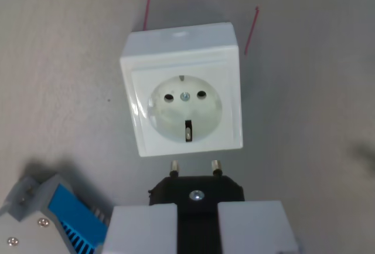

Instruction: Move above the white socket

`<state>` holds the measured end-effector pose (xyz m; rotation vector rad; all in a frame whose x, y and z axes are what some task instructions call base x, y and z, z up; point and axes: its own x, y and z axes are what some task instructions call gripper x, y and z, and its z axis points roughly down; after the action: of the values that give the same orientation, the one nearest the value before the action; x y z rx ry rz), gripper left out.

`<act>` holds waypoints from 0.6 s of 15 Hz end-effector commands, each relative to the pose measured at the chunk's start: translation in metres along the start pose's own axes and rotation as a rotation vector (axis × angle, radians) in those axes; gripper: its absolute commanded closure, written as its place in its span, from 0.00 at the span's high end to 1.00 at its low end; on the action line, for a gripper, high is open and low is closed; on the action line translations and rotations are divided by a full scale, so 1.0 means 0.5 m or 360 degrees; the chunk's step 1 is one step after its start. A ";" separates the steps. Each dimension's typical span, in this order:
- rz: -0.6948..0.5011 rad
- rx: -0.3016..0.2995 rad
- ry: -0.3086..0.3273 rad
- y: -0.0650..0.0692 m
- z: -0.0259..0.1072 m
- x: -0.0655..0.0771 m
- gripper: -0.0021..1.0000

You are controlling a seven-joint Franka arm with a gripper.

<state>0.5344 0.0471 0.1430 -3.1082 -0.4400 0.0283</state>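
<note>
One grey counter (64,72) with two red pen marks (146,7) fills the frame; one white socket (183,90) centre; the claw (197,224) grips one black plug (196,192) at the bottom

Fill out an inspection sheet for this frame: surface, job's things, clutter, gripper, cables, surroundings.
Surface: grey table, with two thin red lines marked near the socket's far corners.
Job's things: white socket lying face up, two round holes, centre screw and earth clip visible; black plug with two metal pins pointing at the socket, just short of its near edge.
Clutter: grey and blue part at the wrist view's lower left, identity unclear.
Gripper: gripper with white fingers shut on the plug.
Cables: nothing seen.
Surroundings: dark blur at the right edge, too unclear to name.
</note>
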 end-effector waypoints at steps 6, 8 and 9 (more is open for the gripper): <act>-0.0108 0.0087 0.0142 -0.005 0.042 0.005 0.00; -0.0104 0.0090 0.0138 -0.006 0.050 0.007 0.00; -0.0104 0.0091 0.0136 -0.007 0.054 0.008 0.00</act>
<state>0.5357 0.0505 0.1211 -3.0996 -0.4822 0.0198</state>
